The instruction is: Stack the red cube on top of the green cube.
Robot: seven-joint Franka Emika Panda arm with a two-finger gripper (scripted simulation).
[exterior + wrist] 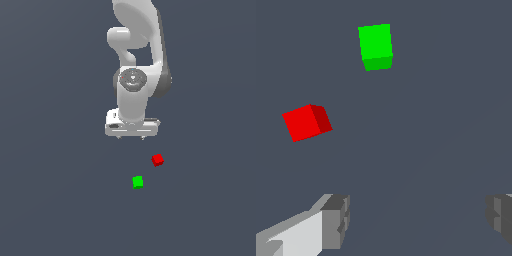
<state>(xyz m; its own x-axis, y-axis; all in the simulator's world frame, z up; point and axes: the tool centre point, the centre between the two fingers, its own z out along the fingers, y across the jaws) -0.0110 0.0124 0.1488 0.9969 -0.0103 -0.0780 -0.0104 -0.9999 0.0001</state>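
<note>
Red cube [157, 160] and green cube [138, 182] both sit on the flat counter [50, 200], near each other but clearly apart, with a bare strip of surface between them. In the exterior view the red one lies toward the exterior view's right and farther up the picture, the green one lower down and toward the exterior view's left. Neither is touched by anything, and each shows whole in both views.

Just up the picture from the red cube hangs the gripper [131, 137]. From outside, only tiny nubs show beneath the pale hand, too small to read. The wrist view is clearer: the fingers [336, 220] stand wide apart with nothing between them, and both are cut off by the picture's edge, one showing a pale body behind a grey pad, the other just a grey sliver. The arm [137, 60] rises out of the exterior view's top, so its base is out of sight.

The counter is a plain, uniform dark slate grey that fills both pictures; no edge, wall or room is visible.
</note>
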